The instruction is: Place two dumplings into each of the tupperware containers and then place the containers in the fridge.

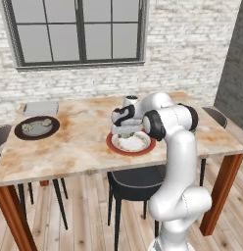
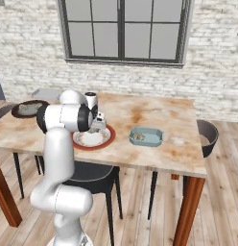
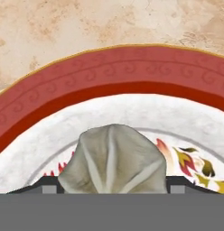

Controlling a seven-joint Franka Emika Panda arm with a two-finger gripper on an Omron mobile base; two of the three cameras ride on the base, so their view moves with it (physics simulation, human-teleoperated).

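Dumpling (image 3: 113, 160) on the red-rimmed plate (image 3: 109, 72) looks soft, light, pleated (likely squashy); take its broad sides gently. Tool (image 3: 107, 189) straddles it, jaws apart, not yet gripping.

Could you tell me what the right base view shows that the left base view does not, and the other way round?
The right base view alone shows a tupperware container on the table, right of the red-rimmed plate, with something small and beige in it; in the left base view the arm covers that spot. The left base view alone clearly shows dumplings on the dark brown plate. Both share the table, the window, the gripper low over the red-rimmed plate, and another flat container at the far corner.
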